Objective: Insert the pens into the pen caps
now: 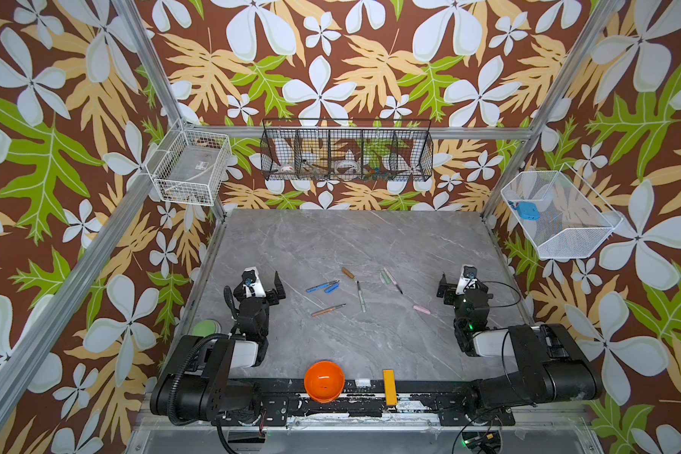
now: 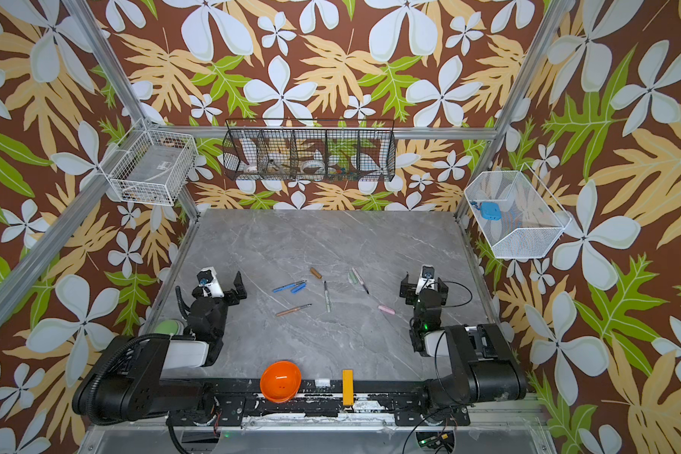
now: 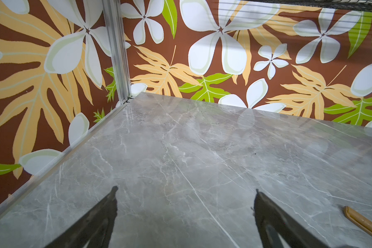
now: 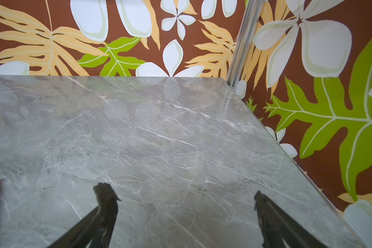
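Reaching for a first pen is, by my reading, the step in hand (none of the four is capped yet), and it turns on which arm sits nearer which piece. Both arms hover low at the two sides of the grey counter (image 1: pixel 331 236). The left gripper (image 1: pixel 262 277) and the right gripper (image 1: pixel 460 278) each have their jaws spread wide and hold nothing; in the wrist views only bare marble shows between the fingertips.

In both top views the blue pen (image 1: pixel 318 288) is the piece closest to the left arm. It lies inward of those jaws, toward the middle. Its long axis runs nearly side to side, blunt end toward the left arm and tip pointing away. The blue cap (image 1: pixel 332 289) lies just beside the tip end. The left jaws would probably have to swing inward and turn, so as to close across the barrel rather than along it.

On the other side the pink cap (image 1: pixel 421 309) is nearest the right arm, inward and a little toward the robot's base. The pink pen (image 1: pixel 392 280) lies further in, slanted, beside the pale green cap (image 1: pixel 382 276).
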Robot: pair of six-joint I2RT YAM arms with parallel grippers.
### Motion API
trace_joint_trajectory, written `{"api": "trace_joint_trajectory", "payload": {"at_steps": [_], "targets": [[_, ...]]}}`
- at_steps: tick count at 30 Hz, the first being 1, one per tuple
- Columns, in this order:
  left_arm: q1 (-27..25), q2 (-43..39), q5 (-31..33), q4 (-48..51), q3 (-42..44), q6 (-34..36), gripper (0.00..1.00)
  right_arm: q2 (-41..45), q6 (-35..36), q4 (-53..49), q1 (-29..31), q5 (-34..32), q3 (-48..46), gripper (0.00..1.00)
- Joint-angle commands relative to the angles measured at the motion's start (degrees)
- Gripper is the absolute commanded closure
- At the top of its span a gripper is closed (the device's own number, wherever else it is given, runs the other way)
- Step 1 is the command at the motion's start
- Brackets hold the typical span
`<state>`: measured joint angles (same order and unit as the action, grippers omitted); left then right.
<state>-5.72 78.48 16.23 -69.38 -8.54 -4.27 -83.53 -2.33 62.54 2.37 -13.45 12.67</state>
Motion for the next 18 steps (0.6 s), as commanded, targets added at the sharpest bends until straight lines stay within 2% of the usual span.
{"api": "trace_joint_trajectory", "payload": {"at_steps": [1, 18], "targets": [[0.09, 0.12, -0.23, -2.42, -0.15, 0.48, 0.00, -0.15, 0.13, 1.66, 0.02, -0.34, 0.31, 0.01], [0.09, 0.11, -0.33, -2.16, -0.34, 0.45, 0.00, -0.09, 0.13, 1.70, 0.08, -0.32, 0.25, 0.00]]}}
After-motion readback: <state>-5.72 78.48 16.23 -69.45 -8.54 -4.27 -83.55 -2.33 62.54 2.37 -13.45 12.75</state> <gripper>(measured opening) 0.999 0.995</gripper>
